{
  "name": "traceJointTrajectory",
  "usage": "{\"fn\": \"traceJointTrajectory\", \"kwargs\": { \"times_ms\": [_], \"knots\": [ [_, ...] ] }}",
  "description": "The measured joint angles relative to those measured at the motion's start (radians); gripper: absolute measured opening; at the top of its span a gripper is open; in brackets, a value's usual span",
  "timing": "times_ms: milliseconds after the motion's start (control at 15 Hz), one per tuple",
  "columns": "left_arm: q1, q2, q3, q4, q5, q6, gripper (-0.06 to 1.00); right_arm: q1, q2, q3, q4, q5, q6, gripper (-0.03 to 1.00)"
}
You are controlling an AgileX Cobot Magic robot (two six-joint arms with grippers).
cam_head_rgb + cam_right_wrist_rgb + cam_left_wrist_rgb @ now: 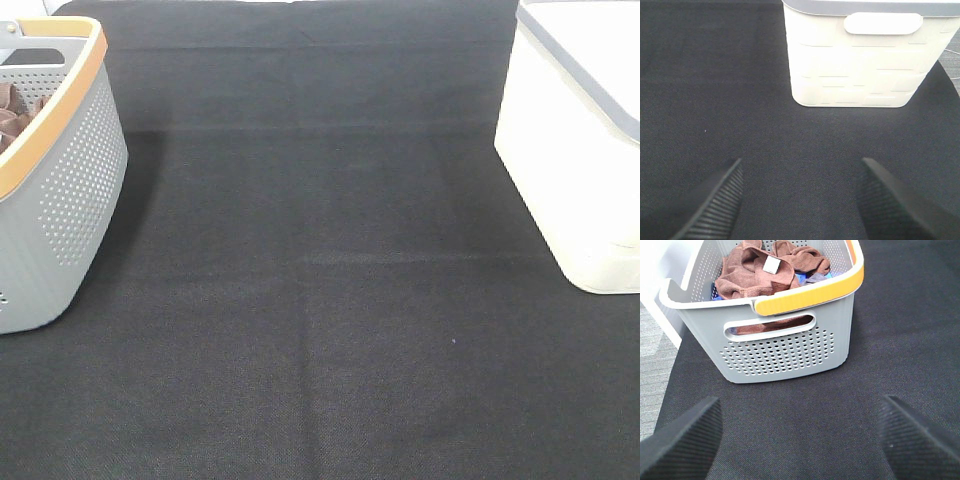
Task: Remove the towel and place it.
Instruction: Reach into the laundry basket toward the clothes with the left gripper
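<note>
A reddish-brown towel point(757, 274) with a small white tag lies bunched on top in the grey perforated basket point(785, 347) with an orange rim. From the high camera only a sliver of brown towel point(18, 112) shows inside that basket point(70, 190) at the table's left edge. My left gripper point(800, 437) stands open over the black cloth, a short way in front of the basket, with nothing between its fingers. My right gripper point(800, 197) is open too, empty, facing the white bin point(865, 60). Neither arm shows in the high view.
A white bin with a grey rim point(575, 150) stands at the table's right edge. More brown cloth and something blue point(805, 277) lie in the grey basket. Black fabric point(320, 300) covers the table between basket and bin.
</note>
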Motion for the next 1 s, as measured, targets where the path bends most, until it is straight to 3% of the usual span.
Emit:
{"fn": "traceJointTrajectory", "kwargs": {
  "times_ms": [1000],
  "knots": [
    [0.0,0.0,0.0,0.0,0.0,0.0,0.8,0.0,0.0,0.0,0.0,0.0,0.0,0.62]
  ]
}}
